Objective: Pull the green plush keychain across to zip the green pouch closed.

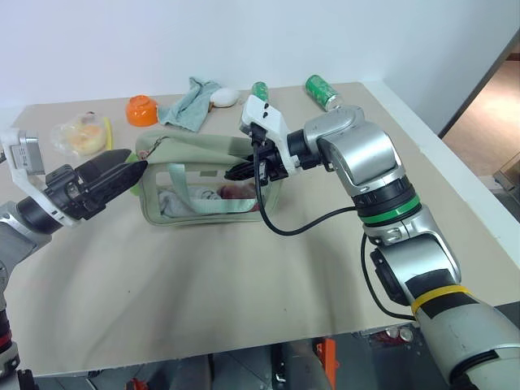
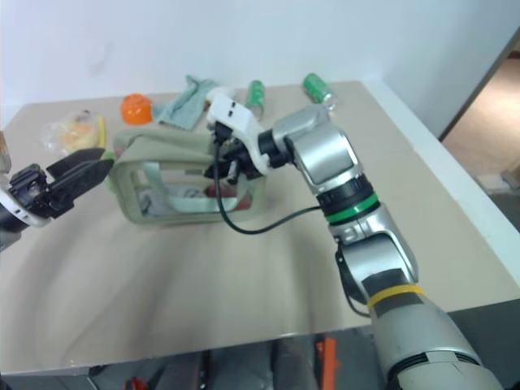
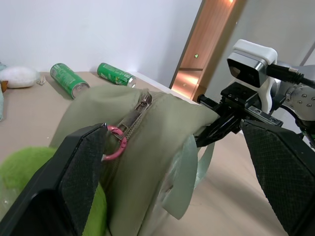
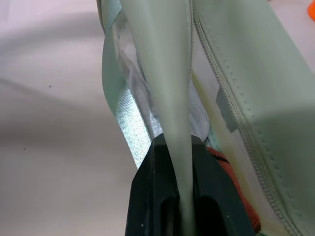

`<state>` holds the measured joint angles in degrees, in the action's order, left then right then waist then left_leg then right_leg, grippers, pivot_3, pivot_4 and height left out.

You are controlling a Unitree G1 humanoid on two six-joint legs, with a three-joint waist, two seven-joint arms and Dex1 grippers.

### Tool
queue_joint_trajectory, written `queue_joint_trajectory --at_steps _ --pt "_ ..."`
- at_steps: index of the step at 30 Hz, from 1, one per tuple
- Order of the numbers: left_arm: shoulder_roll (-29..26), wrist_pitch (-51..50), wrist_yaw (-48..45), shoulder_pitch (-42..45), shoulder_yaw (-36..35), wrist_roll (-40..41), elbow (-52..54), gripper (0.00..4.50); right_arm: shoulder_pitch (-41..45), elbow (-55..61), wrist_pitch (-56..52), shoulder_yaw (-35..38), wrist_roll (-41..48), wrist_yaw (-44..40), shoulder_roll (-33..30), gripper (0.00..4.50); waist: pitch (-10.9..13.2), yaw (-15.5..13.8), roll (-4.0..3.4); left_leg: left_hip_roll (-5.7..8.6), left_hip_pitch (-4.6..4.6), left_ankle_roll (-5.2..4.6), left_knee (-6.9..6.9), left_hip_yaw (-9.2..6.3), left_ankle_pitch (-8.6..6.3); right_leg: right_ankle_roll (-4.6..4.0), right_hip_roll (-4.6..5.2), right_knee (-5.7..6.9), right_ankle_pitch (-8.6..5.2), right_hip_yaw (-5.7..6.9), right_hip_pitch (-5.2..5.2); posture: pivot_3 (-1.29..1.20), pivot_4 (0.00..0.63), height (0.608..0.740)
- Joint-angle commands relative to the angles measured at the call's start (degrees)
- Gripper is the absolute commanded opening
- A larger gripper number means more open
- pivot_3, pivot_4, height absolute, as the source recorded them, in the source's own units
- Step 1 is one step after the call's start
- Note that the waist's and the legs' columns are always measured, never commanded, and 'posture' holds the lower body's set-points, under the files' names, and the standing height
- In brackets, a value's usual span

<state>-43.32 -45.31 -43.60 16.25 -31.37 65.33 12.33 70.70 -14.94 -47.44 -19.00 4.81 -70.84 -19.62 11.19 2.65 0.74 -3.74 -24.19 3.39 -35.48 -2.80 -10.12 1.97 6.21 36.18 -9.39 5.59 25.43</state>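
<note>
While pinched: green pouch (image 1: 207, 175), right fingers (image 4: 183, 196).

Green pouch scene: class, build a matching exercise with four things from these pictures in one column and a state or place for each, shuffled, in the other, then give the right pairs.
Things:
1. right gripper
2. left gripper
3. green plush keychain
4. green drink cans

States or places:
A. lying on their sides at the table's far edge
B. open, at the pouch's left end
C. shut on a flap of the green pouch
D. beside the pink ring on the zipper

Pairs: 1-C, 2-B, 3-D, 4-A
</note>
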Motion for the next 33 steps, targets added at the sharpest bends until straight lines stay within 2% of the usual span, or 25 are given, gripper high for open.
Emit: queue_joint_trajectory --at_steps 1,2,3,4,9,16,21,26,33 --pt "-0.27 0.45 0.29 0.68 -1.29 1.08 0.21 4.50 0.40 0.60 1.11 0.23 1.16 0.72 -0.07 0.04 0.00 0.00 0.00 0.00 0.00 0.00 0.00 0.00 0.00 0.00 0.00 0.00 0.00 0.00 0.00 0.00 0.150 0.740" --pt "-0.29 0.43 0.32 0.66 -1.31 1.15 0.27 4.50 0.22 0.69 0.99 0.51 1.58 0.96 0.13 0.04 0.00 0.00 0.00 0.00 0.00 0.00 0.00 0.00 0.00 0.00 0.00 0.00 0.00 0.00 0.00 0.00 0.150 0.740" --pt "-0.28 0.43 0.38 0.71 -1.27 1.19 0.26 4.50 -0.03 0.91 1.16 0.67 2.22 0.59 0.23 0.72 0.00 0.00 0.00 0.00 0.00 0.00 0.00 0.00 0.00 0.00 0.00 0.00 0.00 0.00 0.00 0.00 0.150 0.740" --pt "-0.30 0.35 0.43 0.72 -1.24 1.30 0.29 4.50 0.10 0.16 0.56 1.41 2.42 2.21 1.00 0.92 0.00 0.00 0.00 0.00 0.00 0.00 0.00 -0.01 0.00 0.00 0.00 0.00 0.00 0.00 0.00 0.00 0.150 0.740" --pt "-1.77 0.50 0.01 0.21 -2.65 0.61 -0.83 4.50 2.85 -3.75 -1.04 4.84 5.77 2.58 0.35 2.63 -0.01 -0.03 0.01 0.00 0.00 0.00 0.00 -0.01 0.00 0.00 0.00 0.00 0.00 0.00 -0.01 0.00 0.150 0.740" --pt "-7.30 -0.33 -4.59 -4.13 -7.45 -0.65 -6.11 4.50 5.05 -3.33 -1.44 13.85 16.91 -6.26 -6.55 2.63 0.02 -0.09 0.05 0.00 -0.04 -0.01 0.08 0.00 -0.01 -0.04 0.00 -0.03 -0.09 0.00 0.02 0.00 0.150 0.740" --pt "-9.94 -1.88 -8.13 -7.00 -7.61 -0.70 -5.92 4.50 -1.73 1.80 4.15 13.69 18.65 -11.95 -12.84 2.63 0.01 -0.09 0.07 -0.01 -0.01 -0.08 0.11 0.00 -0.07 -0.19 -0.01 -0.03 -0.25 0.01 0.02 0.00 0.150 0.740" --pt "-11.83 -4.70 -10.82 -6.30 -6.51 1.95 -0.72 4.50 -8.12 1.24 9.63 11.50 15.39 -11.31 -16.68 2.63 0.04 -0.11 0.08 -0.01 -0.04 -0.06 0.05 0.03 -0.08 -0.25 0.02 -0.03 -0.28 0.00 0.03 0.00 0.150 0.740" --pt "-13.09 -6.52 -10.30 1.42 -4.04 6.68 2.97 4.50 -9.13 -3.28 11.13 11.88 14.67 -8.46 -15.97 2.63 0.04 -0.05 0.09 0.00 -0.01 -0.06 0.06 0.04 -0.08 -0.27 0.00 -0.03 -0.26 -0.03 0.04 0.00 0.150 0.740"
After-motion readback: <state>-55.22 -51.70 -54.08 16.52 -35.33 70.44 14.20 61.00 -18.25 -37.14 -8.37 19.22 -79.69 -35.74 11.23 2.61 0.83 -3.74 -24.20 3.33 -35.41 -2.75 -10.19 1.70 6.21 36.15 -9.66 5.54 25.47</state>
